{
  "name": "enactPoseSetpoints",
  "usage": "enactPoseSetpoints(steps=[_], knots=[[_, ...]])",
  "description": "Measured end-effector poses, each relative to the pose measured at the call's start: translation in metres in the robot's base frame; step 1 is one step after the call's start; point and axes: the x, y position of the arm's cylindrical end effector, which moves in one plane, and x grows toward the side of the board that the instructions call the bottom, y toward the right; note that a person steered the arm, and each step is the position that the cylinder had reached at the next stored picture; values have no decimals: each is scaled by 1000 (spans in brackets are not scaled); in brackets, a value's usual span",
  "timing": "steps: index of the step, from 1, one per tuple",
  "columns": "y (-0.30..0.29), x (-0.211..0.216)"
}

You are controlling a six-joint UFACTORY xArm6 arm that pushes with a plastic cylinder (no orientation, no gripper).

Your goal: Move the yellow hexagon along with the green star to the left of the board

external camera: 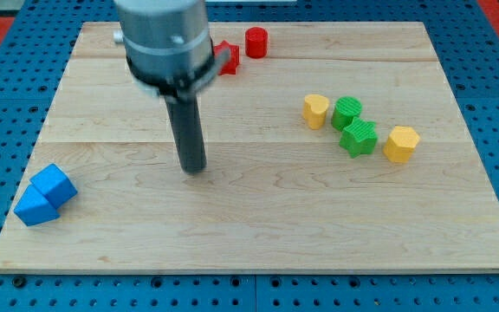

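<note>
The yellow hexagon [401, 143] lies at the view's right on the wooden board [258, 225]. The green star [359, 137] sits just to its left, close beside it. My tip [195, 168] rests on the board left of centre, far to the left of both blocks and touching none. A second green block [346, 112] and a second yellow block [315, 111] lie just above and left of the star.
Two blue blocks [45, 194] sit together at the board's lower left corner. A red cylinder [256, 42] and a red block [225, 57], partly hidden by the arm's body, are near the top edge.
</note>
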Motion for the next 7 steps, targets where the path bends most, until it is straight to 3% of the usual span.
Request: enactPoseSetpoints(steps=[1,2,3,4,5,6,7], knots=[[85,29],[158,28],[250,3],[304,-43],[245,-61],[150,-80],[131,-106]])
